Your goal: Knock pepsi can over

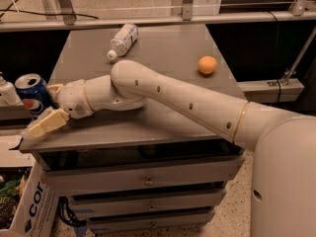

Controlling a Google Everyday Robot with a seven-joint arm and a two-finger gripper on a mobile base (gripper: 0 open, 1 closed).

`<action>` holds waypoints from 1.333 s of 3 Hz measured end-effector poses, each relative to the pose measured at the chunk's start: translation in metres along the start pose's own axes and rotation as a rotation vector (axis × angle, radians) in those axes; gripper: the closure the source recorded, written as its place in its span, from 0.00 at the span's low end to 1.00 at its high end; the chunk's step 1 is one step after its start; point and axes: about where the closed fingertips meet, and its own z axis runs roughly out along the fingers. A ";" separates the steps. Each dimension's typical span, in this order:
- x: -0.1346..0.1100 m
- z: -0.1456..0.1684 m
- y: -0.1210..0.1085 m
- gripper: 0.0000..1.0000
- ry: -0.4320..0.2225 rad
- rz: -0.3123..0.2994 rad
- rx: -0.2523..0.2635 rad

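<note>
The pepsi can is dark blue with a silver top and stands at the far left edge of the grey table, leaning slightly. My gripper is at the table's left front corner, right beside the can. Its fingers are spread open: the lower finger reaches past the table's edge below the can, and the upper finger is against the can's right side. My arm stretches across the table from the right.
A clear plastic bottle lies at the table's back. An orange ball sits at the right. A white bottle stands just left of the can, off the table. A cardboard box is on the floor at the lower left. Drawers are below the tabletop.
</note>
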 end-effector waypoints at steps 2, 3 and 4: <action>-0.011 0.004 -0.005 0.64 -0.003 -0.039 0.003; -0.020 -0.025 -0.013 0.87 0.029 -0.058 0.069; -0.034 -0.058 -0.024 1.00 0.117 -0.088 0.135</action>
